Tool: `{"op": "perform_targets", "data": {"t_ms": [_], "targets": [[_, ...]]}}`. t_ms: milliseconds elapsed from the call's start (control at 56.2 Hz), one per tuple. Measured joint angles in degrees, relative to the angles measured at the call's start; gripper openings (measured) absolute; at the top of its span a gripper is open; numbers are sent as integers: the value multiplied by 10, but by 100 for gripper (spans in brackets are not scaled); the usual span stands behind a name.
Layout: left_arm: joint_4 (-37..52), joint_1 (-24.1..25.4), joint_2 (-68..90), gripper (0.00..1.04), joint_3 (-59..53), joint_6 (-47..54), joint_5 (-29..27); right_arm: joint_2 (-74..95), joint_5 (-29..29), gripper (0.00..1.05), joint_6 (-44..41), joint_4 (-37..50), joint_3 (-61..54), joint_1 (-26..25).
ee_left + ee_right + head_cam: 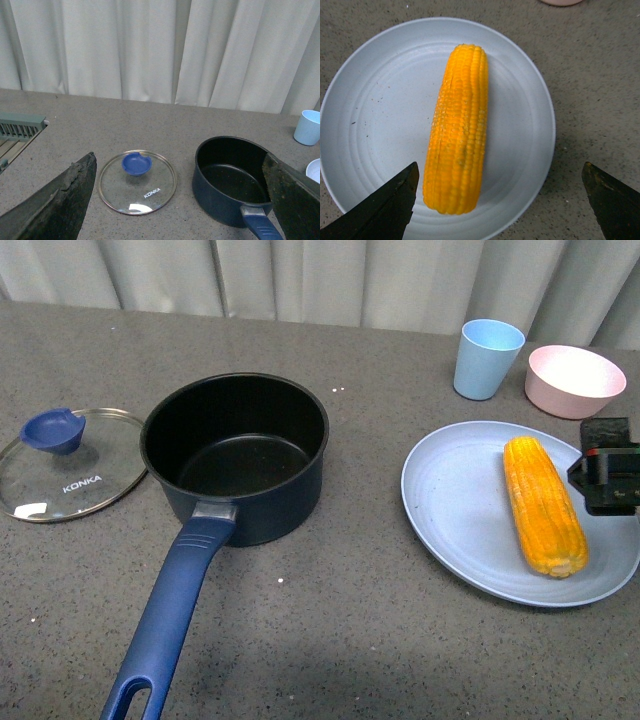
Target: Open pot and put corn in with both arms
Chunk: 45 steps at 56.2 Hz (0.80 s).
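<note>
The dark navy pot (240,455) stands open on the grey table, its long blue handle (170,620) pointing toward me. Its glass KONKA lid (68,462) with blue knob lies flat on the table to the pot's left. The yellow corn cob (543,504) lies on a light blue plate (450,500) at the right. My right gripper (500,200) is open above the plate, its fingers still short of the corn (459,132); the arm shows at the front view's right edge (610,465). My left gripper (180,200) is open and empty, pointing toward lid (137,181) and pot (232,180).
A light blue cup (487,358) and a pink bowl (574,380) stand behind the plate. Pale curtains hang along the table's far edge. A grey-green grille (20,126) shows in the left wrist view beyond the lid.
</note>
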Motion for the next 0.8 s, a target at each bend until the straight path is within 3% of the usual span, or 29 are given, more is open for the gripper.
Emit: {"op": "perform_targets", "data": {"t_ms": [587,801], "targets": [[0,0,0,98,0,0,0,155,19,95,57,-45,83,52],[0,0,0,98,0,0,0,157,20,66,62,-51,85,56]]}}
